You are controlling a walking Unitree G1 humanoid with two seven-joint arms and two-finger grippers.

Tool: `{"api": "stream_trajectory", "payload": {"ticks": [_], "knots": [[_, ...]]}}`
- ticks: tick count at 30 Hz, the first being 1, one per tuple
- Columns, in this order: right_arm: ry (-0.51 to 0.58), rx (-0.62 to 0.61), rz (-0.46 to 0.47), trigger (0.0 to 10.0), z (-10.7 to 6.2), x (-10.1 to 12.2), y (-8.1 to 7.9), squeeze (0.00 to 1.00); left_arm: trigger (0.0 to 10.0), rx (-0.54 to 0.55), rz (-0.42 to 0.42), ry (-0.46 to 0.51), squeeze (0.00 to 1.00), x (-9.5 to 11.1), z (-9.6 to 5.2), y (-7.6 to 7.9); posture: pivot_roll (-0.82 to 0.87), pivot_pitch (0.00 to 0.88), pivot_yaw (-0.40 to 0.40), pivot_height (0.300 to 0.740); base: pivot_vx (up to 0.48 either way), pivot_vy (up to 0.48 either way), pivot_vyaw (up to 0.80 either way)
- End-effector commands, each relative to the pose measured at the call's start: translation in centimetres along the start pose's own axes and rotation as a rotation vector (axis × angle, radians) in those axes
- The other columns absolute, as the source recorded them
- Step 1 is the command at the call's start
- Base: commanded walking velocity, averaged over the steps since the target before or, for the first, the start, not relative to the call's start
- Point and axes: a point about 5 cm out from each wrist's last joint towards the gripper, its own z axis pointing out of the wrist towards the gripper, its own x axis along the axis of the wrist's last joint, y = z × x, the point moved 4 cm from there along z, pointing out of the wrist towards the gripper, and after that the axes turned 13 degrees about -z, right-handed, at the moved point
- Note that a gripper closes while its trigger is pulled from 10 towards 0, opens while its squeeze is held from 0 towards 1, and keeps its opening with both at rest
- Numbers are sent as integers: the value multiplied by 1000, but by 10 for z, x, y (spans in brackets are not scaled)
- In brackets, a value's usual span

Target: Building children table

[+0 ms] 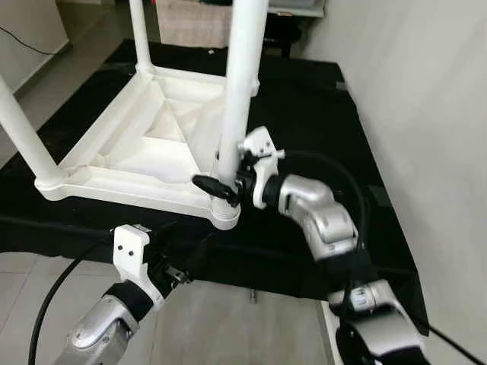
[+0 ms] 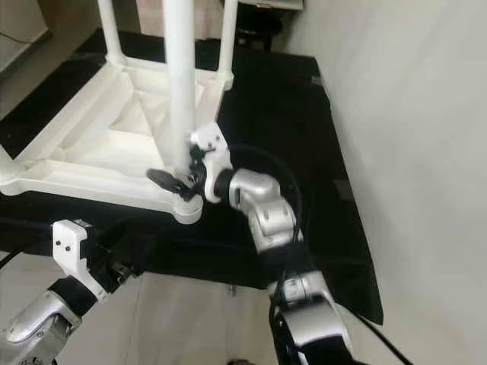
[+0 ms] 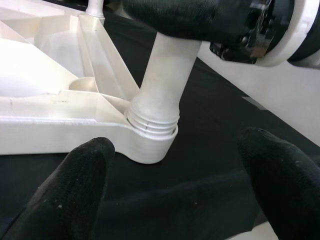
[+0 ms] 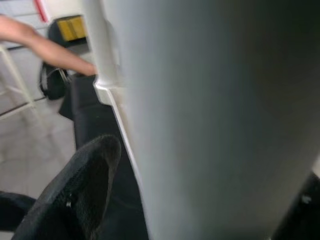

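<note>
One leg straddled low by my open right gripper — left gripper hovering wide
Threads at the tabletop socket are showing — I'm risking cross-threading if it tilts

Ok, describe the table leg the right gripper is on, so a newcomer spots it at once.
A white children's table lies upside down on a black mat, legs pointing up. Go to the corner nearest the robot, on its right side. That leg is the one with the right gripper open around its base, just above the threaded socket.
</note>
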Motion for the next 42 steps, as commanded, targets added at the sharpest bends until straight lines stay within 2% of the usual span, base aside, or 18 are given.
{"api": "stream_trajectory", "payload": {"ticks": [1, 2, 3, 5, 6, 7, 8, 19, 20, 21, 22, 23, 28, 35, 36, 39, 41, 42], "knots": [[20, 88, -6, 10000, 6, 1, -9, 0, 10000, 0, -16, -11, 0, -3, -2, 2, 48, 152, -114, 740, 0, 0, 0], [46, 176, -33, 10000, 10, 6, -15, 0, 10000, 0, -15, -10, 0, -2, -2, 4, 66, 175, -118, 740, 0, 0, 0], [46, 176, -33, 10000, 10, 6, -15, 0, 10000, 0, -15, -10, 0, -2, -2, 4, 66, 175, -118, 740, 0, 0, 0], [82, 322, -52, 10000, 15, 13, -25, 0, 10000, 0, -15, -9, 0, -1, -4, 9, 86, 199, -122, 740, 0, 0, 0], [82, 322, -52, 10000, 15, 13, -25, 0, 10000, 0, -15, -9, 0, -1, -4, 9, 86, 199, -122, 740, 0, 0, 0], [101, 419, -61, 10000, 19, 16, -32, 0, 10000, -1, -20, -14, 0, -2, -8, 16, 110, 239, -123, 740, 0, 0, 0], [105, 443, -63, 10000, 20, 17, -34, 0, 10000, -1, -24, -17, 0, -2, -10, 19, 114, 245, -123, 740, 0, 0, 0], [134, 495, -81, 10000, 30, 24, -29, 0, 10000, -12, -52, -55, 0, -6, -27, 41, 159, 334, -110, 740, 0, 0, 0], [139, 500, -79, 7137, 30, 24, -29, 0, 10000, -13, -55, -59, 0, -6, -28, 43, 161, 340, -107, 740, 0, 0, 0], [139, 500, -79, 7137, 30, 24, -29, 0, 10000, -13, -55, -59, 0, -6, -28, 43, 161, 340, -107, 740, 0, 0, 0], [144, 509, -76, 3059, 30, 25, -30, 0, 10000, -13, -58, -62, 0, -7, -29, 44, 162, 341, -106, 740, 0, 0, 0], [151, 530, -72, 0, 30, 25, -31, 0, 10000, -12, -62, -66, 0, -7, -30, 45, 165, 347, -103, 740, 0, 0, 0], [158, 561, -76, 0, 27, 23, -32, 0, 10000, -12, -70, -78, 0, -8, -33, 47, 162, 349, -98, 740, 0, 0, 0], [170, 541, -85, 0, 21, 23, -22, 0, 10000, -11, -79, -89, 0, -8, -35, 50, 142, 340, -90, 740, 0, 0, 0], [165, 450, -97, 0, 18, 22, -9, 0, 10000, -16, -78, -86, 0, -8, -33, 49, 116, 321, -92, 740, 0, 0, 0], [158, 395, -110, 0, 16, 21, -3, 0, 10000, -18, -76, -82, 0, -8, -31, 48, 112, 318, -94, 740, 0, 0, 0], [127, 182, -103, 0, 10, 19, 20, 0, 10000, -21, -72, -72, 0, -7, -26, 46, 70, 294, -101, 740, 0, 0, 0], [127, 182, -103, 0, 10, 19, 20, 0, 10000, -21, -72, -72, 0, -7, -26, 46, 70, 294, -101, 740, 0, 0, 0]]}}
